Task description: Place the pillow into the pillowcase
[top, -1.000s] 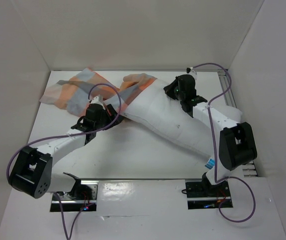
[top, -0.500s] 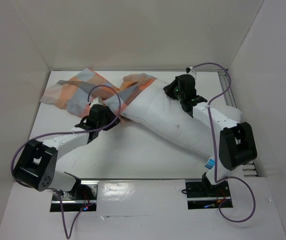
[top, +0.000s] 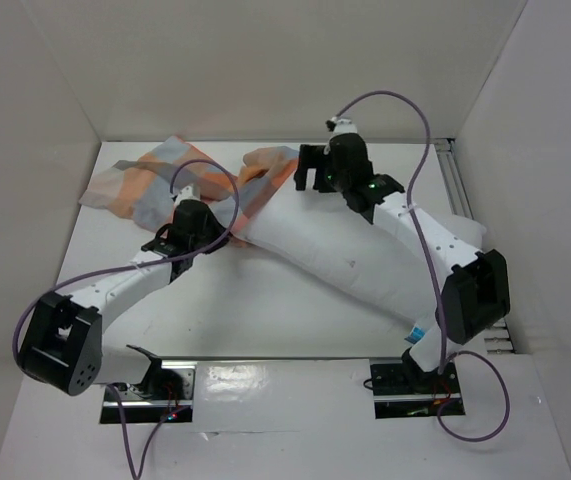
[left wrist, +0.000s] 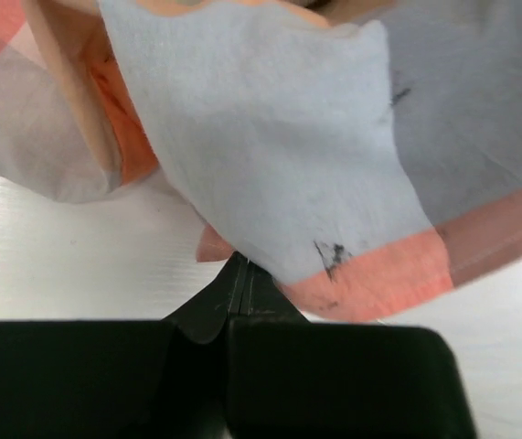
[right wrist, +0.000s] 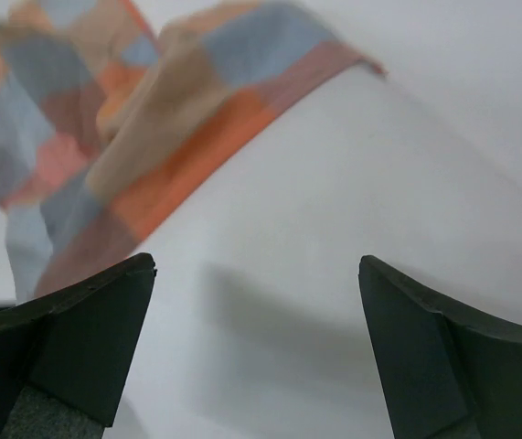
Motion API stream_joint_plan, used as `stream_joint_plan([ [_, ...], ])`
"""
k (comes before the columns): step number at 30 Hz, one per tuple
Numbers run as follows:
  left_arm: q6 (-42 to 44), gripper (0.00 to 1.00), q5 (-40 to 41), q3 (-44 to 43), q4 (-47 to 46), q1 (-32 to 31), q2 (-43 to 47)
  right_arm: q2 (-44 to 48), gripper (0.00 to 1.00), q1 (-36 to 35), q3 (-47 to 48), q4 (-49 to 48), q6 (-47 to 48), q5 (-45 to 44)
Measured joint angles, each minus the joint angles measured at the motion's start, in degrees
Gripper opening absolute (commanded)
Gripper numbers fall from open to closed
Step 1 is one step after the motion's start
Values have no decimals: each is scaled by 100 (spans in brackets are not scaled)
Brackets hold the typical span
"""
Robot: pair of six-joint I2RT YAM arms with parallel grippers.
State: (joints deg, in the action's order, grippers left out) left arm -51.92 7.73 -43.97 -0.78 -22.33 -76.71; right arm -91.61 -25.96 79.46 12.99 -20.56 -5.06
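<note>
The white pillow (top: 365, 250) lies slantwise across the table, its far end tucked a little under the mouth of the checked pillowcase (top: 140, 180), which lies crumpled at the back left. My left gripper (top: 217, 218) is shut on the pillowcase's hem; in the left wrist view the closed tips (left wrist: 239, 274) meet the light blue and orange cloth (left wrist: 270, 137). My right gripper (top: 305, 175) hovers open over the pillow's far end. In its wrist view the gripper (right wrist: 256, 265) frames bare white pillow (right wrist: 334, 183), with the pillowcase (right wrist: 151, 119) just beyond.
White walls close in the table (top: 265, 300) at the back and both sides. A metal rail (top: 455, 180) runs along the right edge. Purple cables loop above both arms. The pillow's blue label (top: 420, 327) shows at its near right end.
My left gripper has closed on the pillowcase hem. My right gripper has opened, let go of the pillow and moved left toward the pillowcase mouth.
</note>
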Motion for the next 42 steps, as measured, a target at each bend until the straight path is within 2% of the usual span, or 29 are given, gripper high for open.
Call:
stream_joint_plan([
  [6,111,2,-57,-44,85,0,192,90,100,-1309,-55,1069,1040,-857],
  [7,131,8,-63,-44,118,0,192,103,100,-1471,-105,1169,1150,-986],
  [8,181,31,-79,-44,144,0,192,136,100,-1598,-157,1292,1246,-1108],
  [9,245,49,-96,-20,142,0,203,173,100,-1652,-205,1373,1305,-1172],
  [10,291,63,-111,55,96,0,243,219,100,-1665,-238,1445,1349,-1239],
  [11,304,73,-120,173,44,0,315,275,100,-1659,-267,1523,1386,-1335],
  [12,317,78,-125,293,-4,0,398,315,100,-1637,-273,1578,1410,-1414],
  [13,317,80,-116,428,-66,0,481,367,100,-1613,-278,1615,1425,-1495],
  [23,417,80,-151,1733,-1043,-116,627,564,100,-1176,-326,1637,1421,-1266],
  [27,479,73,-162,1777,-1606,-155,144,612,100,-1110,-463,1620,1423,-1091],
  [35,527,68,-205,1569,-2533,-162,-872,699,100,-1014,-503,1624,1421,-911],
  [38,525,67,-199,1497,-2717,-162,-973,752,100,-981,-503,1639,1429,-866],
  [42,498,50,-162,1342,-2887,-155,-1071,793,100,-951,-501,1808,1515,-752],
])
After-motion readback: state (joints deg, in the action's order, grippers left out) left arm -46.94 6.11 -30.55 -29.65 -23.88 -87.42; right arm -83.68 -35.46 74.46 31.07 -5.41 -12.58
